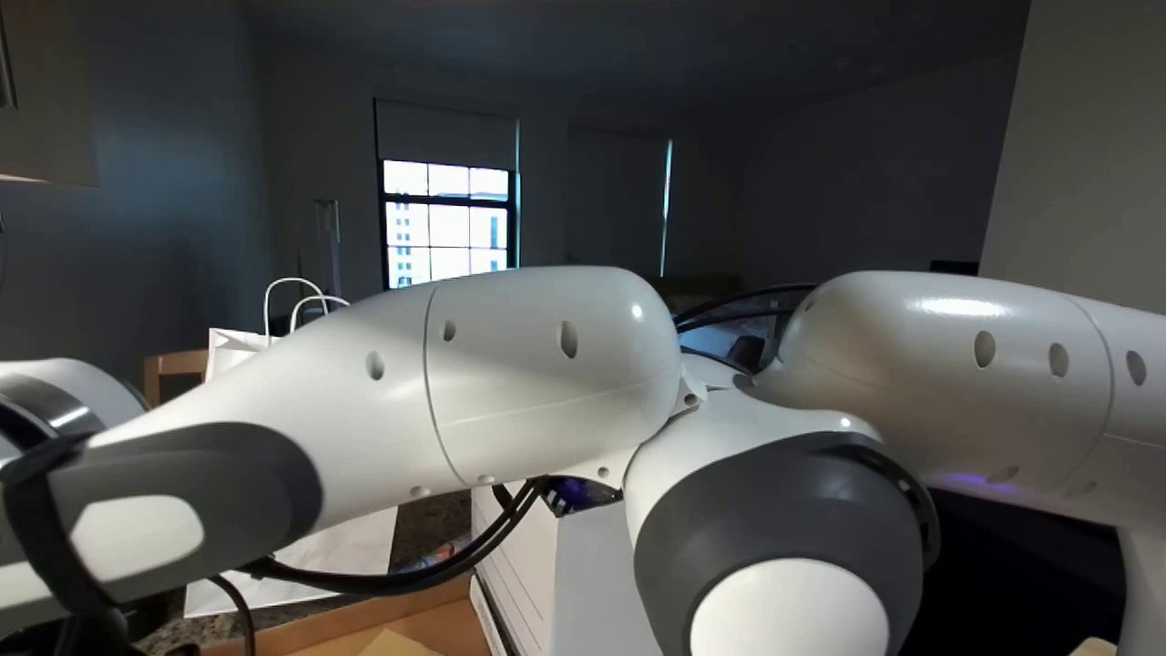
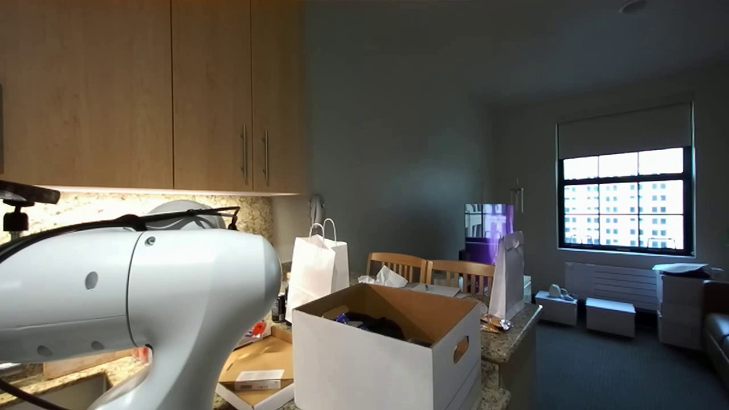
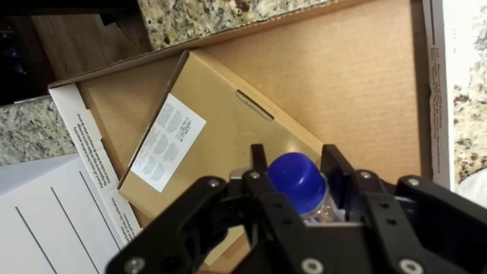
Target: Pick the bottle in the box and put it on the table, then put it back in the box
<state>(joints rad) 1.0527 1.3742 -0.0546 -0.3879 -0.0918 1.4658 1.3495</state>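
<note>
Slantwise in the tray point(image 3: 373, 83), a tan carton point(image 3: 228, 129) lies below the bottle point(image 3: 296, 180).

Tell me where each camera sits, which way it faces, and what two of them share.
In an exterior view: close to the arm, which fills the foreground, looking over it toward a window.
In an exterior view: near the arm, seen at picture left, facing the white box and cupboards.
Wrist view: on the arm behind the pincer, which holds the bottle, looking down at a cardboard tray.
Both exterior views share the window and a paper bag.
</note>
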